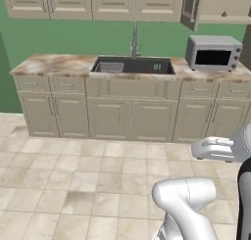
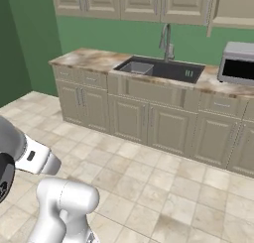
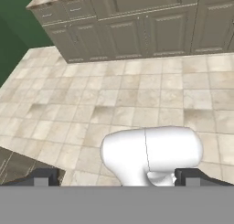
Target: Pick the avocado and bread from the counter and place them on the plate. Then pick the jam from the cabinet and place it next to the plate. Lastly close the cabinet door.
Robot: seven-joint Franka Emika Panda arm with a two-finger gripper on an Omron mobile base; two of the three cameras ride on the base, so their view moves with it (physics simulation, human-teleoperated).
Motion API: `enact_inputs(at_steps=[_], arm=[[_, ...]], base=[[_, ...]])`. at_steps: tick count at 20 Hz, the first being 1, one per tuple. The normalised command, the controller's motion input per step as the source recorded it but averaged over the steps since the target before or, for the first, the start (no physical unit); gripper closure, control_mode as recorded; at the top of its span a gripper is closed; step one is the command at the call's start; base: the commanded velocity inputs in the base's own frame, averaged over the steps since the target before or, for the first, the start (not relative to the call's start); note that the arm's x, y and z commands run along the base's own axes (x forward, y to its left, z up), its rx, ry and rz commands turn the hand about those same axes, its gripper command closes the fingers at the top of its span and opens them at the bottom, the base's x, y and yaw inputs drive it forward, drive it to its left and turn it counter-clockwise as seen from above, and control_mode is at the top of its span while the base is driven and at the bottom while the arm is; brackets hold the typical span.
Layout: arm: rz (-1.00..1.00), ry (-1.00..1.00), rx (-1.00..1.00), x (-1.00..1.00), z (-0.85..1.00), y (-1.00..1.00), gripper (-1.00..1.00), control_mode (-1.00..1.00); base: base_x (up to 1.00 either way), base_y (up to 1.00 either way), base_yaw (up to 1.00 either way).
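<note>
The marbled counter [image 1: 54,63] [image 2: 94,58] runs along the green wall, across the tiled floor from me. At the upper right the cabinet [image 1: 220,1] is open, and its cabinet door [image 1: 191,8] swings out edge-on. A tiny brown jam [image 1: 224,13] sits on the shelf inside. The avocado, the bread and the plate are out of view. My gripper [image 3: 118,178] is open wide with nothing between its dark fingertips [image 3: 43,177]. It hangs well back from the counter and looks down over the floor tiles.
A dark sink [image 1: 132,66] [image 2: 161,68] with a tall faucet [image 1: 134,40] sits mid-counter. A silver microwave [image 1: 213,53] [image 2: 238,63] stands to its right. Beige drawers and doors [image 3: 137,31] line the counter front. Tiled floor [image 1: 88,175] lies between me and the units.
</note>
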Motion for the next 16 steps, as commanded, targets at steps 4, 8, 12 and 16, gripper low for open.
enact_inputs(at_steps=[4, 8, 12, 16], arm=[[0.0, 0.0, 0.0, 0.0, 0.0, 0.0, -1.0, 1.0], [0.0, 0.0, 0.0, 0.0, 0.0, 0.0, -1.0, 1.0], [0.0, 0.0, 0.0, 0.0, 0.0, 0.0, -1.0, 1.0], [0.0, 0.0, 0.0, 0.0, 0.0, 0.0, -1.0, 1.0]], base=[[0.32, -0.29, -0.19], [0.33, -0.36, -0.18], [0.32, -0.4, -0.15], [0.36, -0.42, -0.14]])
